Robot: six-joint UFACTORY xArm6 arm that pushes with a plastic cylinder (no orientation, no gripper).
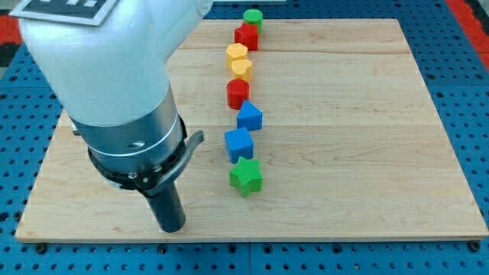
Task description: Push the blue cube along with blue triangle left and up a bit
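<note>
Two blue blocks lie in a column of blocks near the board's middle. The upper blue block (250,117) looks like the blue triangle. The lower one (238,143) looks like the blue cube. They almost touch. My tip (171,227) is near the board's bottom edge, well to the left of and below both blue blocks, touching no block.
In the same column from the top: a green round block (253,17), a red block (246,36), two yellow blocks (237,53) (242,69), a red block (238,93). A green star (246,177) lies just below the blue cube. The arm's white and grey body (114,84) covers the board's left part.
</note>
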